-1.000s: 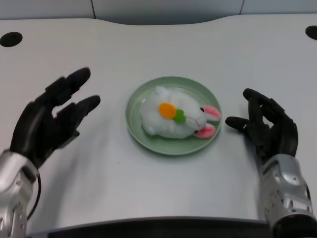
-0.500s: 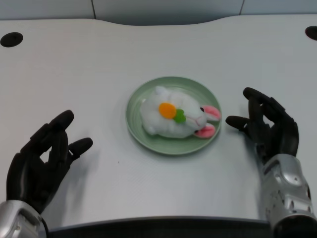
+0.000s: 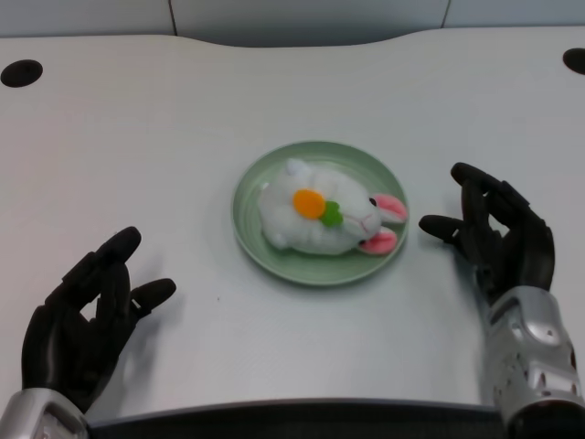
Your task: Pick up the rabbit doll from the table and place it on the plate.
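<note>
Rabbit doll: the white rabbit doll [image 3: 318, 219] lies on its side on the plate, pink ears toward the right, an orange carrot patch with green leaves on its body.
Plate: the round green plate [image 3: 274, 260] sits near the middle of the white desk [image 3: 274, 91], its rim showing all around the doll.
Left hand: the left hand [image 3: 84, 320] is at the lower left, well apart from the plate, fingers apart and holding nothing.
Desk edge: 1 dark round hole [image 3: 20, 72] sits at the far left.
</note>
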